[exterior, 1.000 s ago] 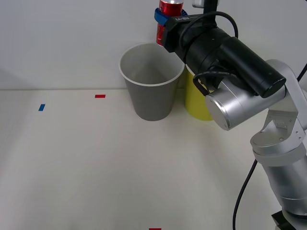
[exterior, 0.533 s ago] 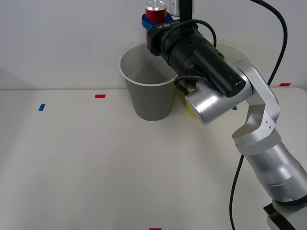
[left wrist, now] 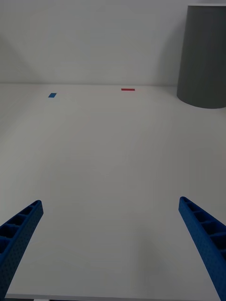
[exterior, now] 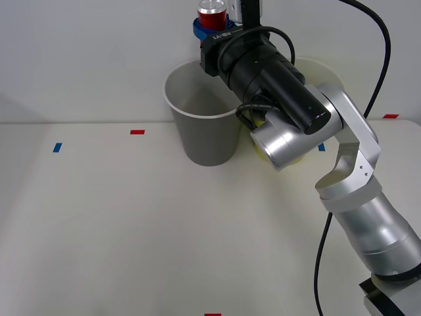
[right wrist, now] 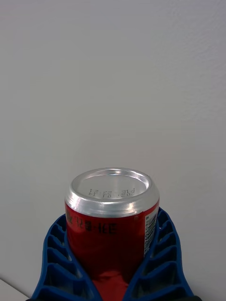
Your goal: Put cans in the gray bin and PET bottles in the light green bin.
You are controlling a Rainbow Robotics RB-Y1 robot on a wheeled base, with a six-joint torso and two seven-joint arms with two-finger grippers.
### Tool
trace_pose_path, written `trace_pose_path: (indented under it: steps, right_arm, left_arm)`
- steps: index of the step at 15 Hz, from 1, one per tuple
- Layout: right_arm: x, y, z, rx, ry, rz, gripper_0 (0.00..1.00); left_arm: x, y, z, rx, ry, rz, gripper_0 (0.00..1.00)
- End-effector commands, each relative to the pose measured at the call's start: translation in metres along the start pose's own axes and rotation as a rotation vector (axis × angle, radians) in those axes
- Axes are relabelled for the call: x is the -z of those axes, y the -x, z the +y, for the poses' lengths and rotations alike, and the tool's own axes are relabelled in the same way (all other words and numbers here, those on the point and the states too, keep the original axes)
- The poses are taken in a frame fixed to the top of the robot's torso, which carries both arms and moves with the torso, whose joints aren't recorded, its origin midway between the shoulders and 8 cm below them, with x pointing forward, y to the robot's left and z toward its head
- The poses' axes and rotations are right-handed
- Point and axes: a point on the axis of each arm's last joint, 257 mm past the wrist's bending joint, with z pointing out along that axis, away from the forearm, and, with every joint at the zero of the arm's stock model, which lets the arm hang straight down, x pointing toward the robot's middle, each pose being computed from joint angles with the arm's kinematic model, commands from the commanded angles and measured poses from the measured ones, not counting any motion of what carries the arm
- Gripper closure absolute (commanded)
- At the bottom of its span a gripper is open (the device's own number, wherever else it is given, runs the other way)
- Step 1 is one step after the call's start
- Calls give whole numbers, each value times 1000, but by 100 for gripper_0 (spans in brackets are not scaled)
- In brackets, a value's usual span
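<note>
The right tool point(exterior: 212, 26) is raised high above the white desk point(exterior: 131, 224), its blue ribbed fingers point(right wrist: 56, 254) clenched around a small red can point(exterior: 212, 14) with silver ends. The can stands upside down in the grip, held above the far rim of the gray bin point(exterior: 204, 112). The gray bin stands upright on the desk, its white inside showing. Just beside it, on the robot's right, the light green bin point(exterior: 309, 69) is mostly hidden behind the right arm. The left tool point(left wrist: 113, 244) hangs over bare desk with its fingers spread wide and nothing between them. Small red point(exterior: 137, 131) and blue point(exterior: 57, 147) tape marks lie on the desk.
</note>
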Motion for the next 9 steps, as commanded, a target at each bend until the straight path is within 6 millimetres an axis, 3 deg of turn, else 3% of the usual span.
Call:
trace_pose_path:
  steps: [1,2,3,4,5,6,9]
  right_arm:
    - [0,0,-2,6,-2,1,100]
    - [0,0,-1,6,0,-1,100]
    - [0,0,0,11,0,-1,61]
    - [0,-1,0,17,0,0,37]
    - [0,1,1,16,1,-2,5]
    - [1,-3,0,18,-2,3,0]
    - [1,-1,-2,53,-13,-5,0]
  left_arm:
    - [0,0,0,0,0,0,0]
    - [0,0,0,0,0,0,0]
    - [0,0,0,0,0,0,0]
    - [0,0,0,0,0,0,0]
    - [0,0,0,0,0,0,0]
    - [0,0,0,0,0,0,0]
    - [0,0,0,0,0,0,0]
